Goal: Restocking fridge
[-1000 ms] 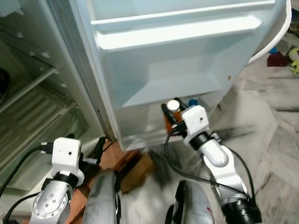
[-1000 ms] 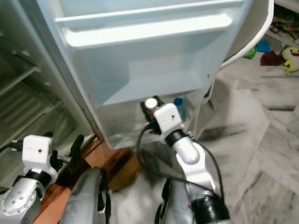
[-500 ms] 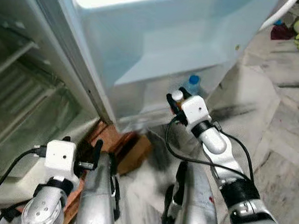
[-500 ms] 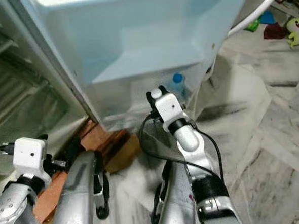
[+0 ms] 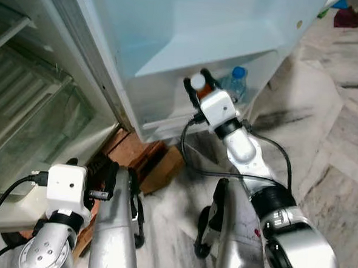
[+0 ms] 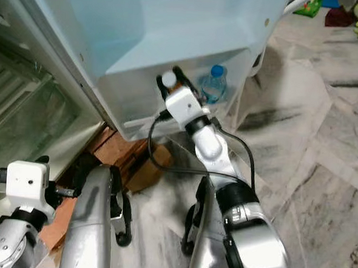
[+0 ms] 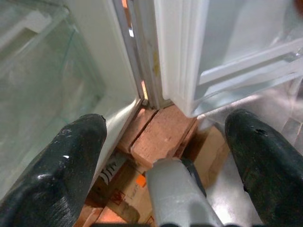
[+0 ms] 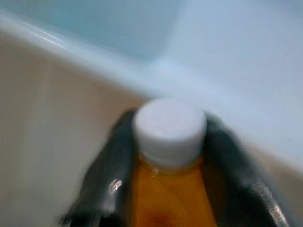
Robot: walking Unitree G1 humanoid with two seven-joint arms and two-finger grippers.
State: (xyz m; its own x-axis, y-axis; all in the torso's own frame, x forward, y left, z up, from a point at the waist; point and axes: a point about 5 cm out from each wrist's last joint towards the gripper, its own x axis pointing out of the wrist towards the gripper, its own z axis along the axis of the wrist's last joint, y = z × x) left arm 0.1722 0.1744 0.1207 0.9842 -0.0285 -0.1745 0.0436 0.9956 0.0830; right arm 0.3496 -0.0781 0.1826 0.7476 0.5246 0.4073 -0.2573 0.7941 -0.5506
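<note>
Here the open door [image 5: 192, 25] rises just ahead of the right end effector [image 5: 201, 91], its bottom bin [image 6: 169, 97] directly in front. That end effector pinches an orange bottle [image 8: 165, 198] by the neck, white cap [image 8: 169, 125] up, at the bin's front wall, with a blue-capped bottle [image 5: 235, 83] already standing just beyond it. Judging by this, the placing step is in hand; next the bottle must clear the wall and settle upright. The left end effector [image 7: 165, 151] hangs spread, idle, above wood blocks [image 7: 158, 137]. No label is readable
</note>
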